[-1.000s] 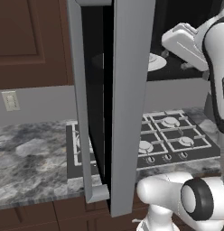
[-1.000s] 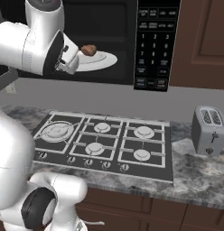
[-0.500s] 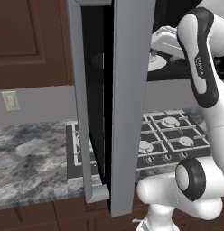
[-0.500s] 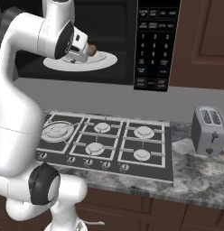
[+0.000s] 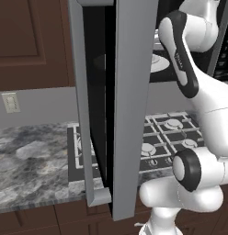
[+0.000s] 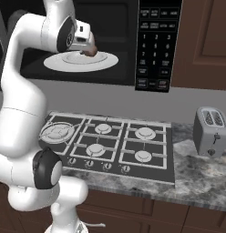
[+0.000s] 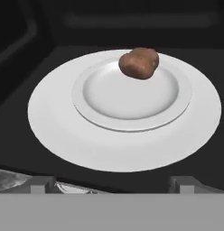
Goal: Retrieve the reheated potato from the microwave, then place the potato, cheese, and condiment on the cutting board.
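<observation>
Potato [image 7: 139, 63]: on the white plate [image 7: 64, 131], ahead of the jaws, untouched.
Microwave [image 6: 153, 41]: door [image 5: 129, 105] swung wide.
Jaws: spread apart, gripping nothing.

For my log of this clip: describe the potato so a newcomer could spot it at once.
Look inside the open microwave above the stove, where a white plate sits. The potato is the small dull brown lump toward the plate's far side, the only dark thing on it.
</observation>
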Motion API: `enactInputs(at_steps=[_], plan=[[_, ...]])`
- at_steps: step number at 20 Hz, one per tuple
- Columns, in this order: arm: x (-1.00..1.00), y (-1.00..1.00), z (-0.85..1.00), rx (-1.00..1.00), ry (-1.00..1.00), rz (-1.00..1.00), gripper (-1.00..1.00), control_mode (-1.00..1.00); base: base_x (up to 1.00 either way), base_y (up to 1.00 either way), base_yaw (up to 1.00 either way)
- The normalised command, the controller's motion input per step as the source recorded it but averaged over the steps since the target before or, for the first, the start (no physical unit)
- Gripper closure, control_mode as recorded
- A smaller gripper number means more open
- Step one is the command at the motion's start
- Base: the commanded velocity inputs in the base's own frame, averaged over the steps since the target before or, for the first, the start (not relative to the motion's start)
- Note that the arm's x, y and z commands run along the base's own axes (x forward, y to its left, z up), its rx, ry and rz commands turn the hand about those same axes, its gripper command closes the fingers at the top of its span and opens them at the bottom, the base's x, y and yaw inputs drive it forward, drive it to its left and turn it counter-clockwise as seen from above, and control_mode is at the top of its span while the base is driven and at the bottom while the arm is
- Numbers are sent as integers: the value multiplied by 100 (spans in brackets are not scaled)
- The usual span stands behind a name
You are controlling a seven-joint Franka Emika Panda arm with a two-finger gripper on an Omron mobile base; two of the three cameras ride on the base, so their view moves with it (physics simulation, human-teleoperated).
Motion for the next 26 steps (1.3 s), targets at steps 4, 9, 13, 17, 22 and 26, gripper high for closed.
enactInputs(at_steps=[4, 9, 13, 17, 22, 26], plan=[[44, 1, -22, -14, -20, 0, -100, -100, 0, 0, 0], [50, 0, -2, -1, -3, 0, -100, -100, 0, 0, 0], [61, -2, 3, 0, 0, 0, -100, -100, 0, 0, 0], [52, 0, 1, 0, 0, 0, -100, -100, 0, 0, 0], [48, 0, -2, 0, 0, 0, -100, -100, 0, 0, 0], [55, -1, 0, 0, 0, 0, -100, -100, 0, 0, 0]])
